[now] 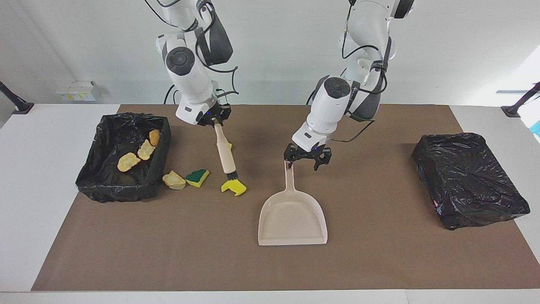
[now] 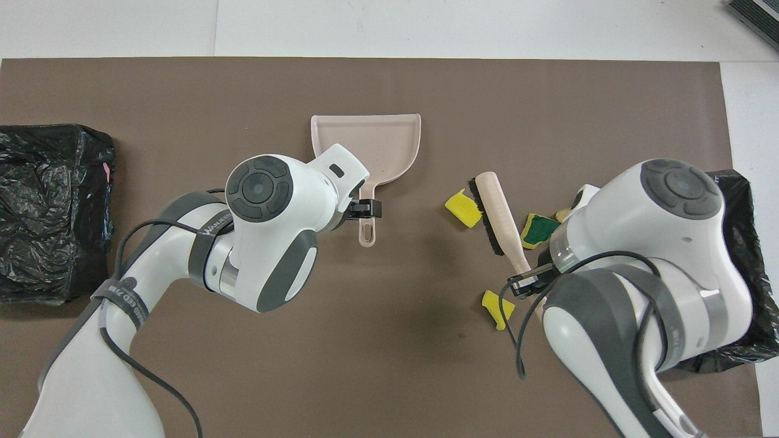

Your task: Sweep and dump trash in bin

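Note:
My right gripper [image 1: 214, 119] [image 2: 524, 283] is shut on the handle of the beige brush [image 1: 224, 152] [image 2: 503, 213]. The brush slants down, with its dark bristles at the edge of a yellow sponge piece [image 1: 233, 186] [image 2: 460, 207]. Another yellow piece [image 2: 496, 308] lies nearer the robots, mostly hidden by the brush in the facing view. A green-topped sponge piece [image 1: 197, 176] [image 2: 539, 229] and a bread-like chunk [image 1: 174, 180] lie beside the black-lined bin [image 1: 126, 185] [image 2: 745, 188]. My left gripper [image 1: 302, 164] [image 2: 366, 208] hangs open over the handle end of the beige dustpan [image 1: 293, 217] [image 2: 389, 143].
Three bread-like chunks [image 1: 128, 161] lie inside the bin. A closed box wrapped in black bag [image 1: 468, 179] [image 2: 48, 207] sits at the left arm's end of the table. Brown mat [image 1: 379, 261] covers the table.

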Motion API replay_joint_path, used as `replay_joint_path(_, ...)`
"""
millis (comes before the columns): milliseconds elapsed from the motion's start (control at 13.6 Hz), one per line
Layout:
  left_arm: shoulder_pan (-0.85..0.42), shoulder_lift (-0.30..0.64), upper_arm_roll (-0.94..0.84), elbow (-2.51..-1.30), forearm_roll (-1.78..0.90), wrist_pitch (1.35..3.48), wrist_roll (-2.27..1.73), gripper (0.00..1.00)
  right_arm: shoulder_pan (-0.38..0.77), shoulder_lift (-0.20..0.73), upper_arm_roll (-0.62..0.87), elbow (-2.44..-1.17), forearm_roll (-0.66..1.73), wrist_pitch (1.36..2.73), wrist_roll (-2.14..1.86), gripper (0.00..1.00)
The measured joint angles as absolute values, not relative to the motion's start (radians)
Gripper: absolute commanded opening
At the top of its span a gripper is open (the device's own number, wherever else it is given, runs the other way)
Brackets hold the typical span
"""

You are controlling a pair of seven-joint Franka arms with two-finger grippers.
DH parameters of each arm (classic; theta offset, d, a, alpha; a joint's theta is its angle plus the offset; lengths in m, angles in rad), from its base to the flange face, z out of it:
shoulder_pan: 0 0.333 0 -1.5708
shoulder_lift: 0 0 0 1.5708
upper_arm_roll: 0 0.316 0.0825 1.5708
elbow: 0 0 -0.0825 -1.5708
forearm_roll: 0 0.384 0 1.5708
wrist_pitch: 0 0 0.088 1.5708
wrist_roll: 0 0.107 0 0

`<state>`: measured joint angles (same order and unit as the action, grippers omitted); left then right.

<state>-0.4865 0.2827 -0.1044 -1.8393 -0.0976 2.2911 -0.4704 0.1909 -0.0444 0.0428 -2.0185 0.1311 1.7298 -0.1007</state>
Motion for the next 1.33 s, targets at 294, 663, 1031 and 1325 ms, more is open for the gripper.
replay_joint_path(294, -0.550, 0.356, -0.103, -1.818, -0.006, 2.318, -0.584, 1.00, 0.042, -0.031, 0.043, -2.018, 0.116, 1.736, -0.304, 0.00)
replay_joint_path(663, -0.577, 0.425, -0.087, -1.701, 0.068, 2.294, -0.660, 0.77, -0.005, -0.024, 0.048, -2.018, 0.111, 1.767, -0.356, 0.00)
replay_joint_path(1031, -0.577, 0.431, -0.084, -1.698, 0.068, 2.279, -0.661, 0.69, -0.004, -0.023, 0.051, -2.018, 0.108, 1.768, -0.356, 0.00)
replay_joint_path(1325, -0.577, 0.435, -0.085, -1.699, 0.068, 2.260, -0.661, 0.00, -0.004, -0.023, 0.051, -2.018, 0.106, 1.768, -0.356, 0.00)
